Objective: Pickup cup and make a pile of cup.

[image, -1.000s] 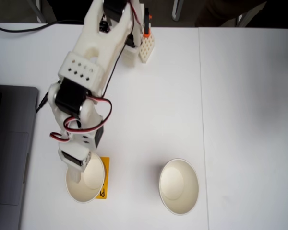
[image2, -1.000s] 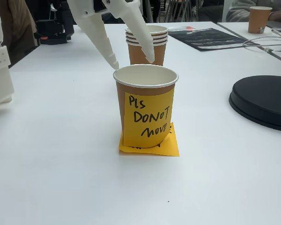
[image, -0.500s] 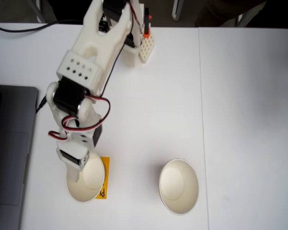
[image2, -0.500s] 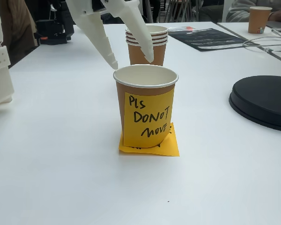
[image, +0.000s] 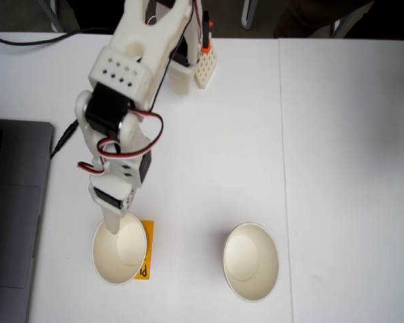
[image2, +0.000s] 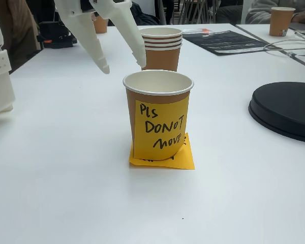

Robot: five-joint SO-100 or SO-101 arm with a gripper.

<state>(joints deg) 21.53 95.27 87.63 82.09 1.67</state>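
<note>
Robot gripper (image2: 121, 60), fingers spread w/ nothing held, hovers above and behind the labelled cup (image2: 158, 114) near the table's (image: 337, 134) front edge, so no cup's picked up yet.

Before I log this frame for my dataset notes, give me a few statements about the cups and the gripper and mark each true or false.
1. The gripper is open and holds nothing. True.
2. The labelled cup lies on its side. False: it stands upright on an orange sticky note.
3. The second cup stands apart from the labelled one. True.
4. The gripper's fingers clamp the labelled cup's rim. False: they hang above and behind it, touching nothing.
5. A laptop sits at the left edge in a fixed view. True.
</note>
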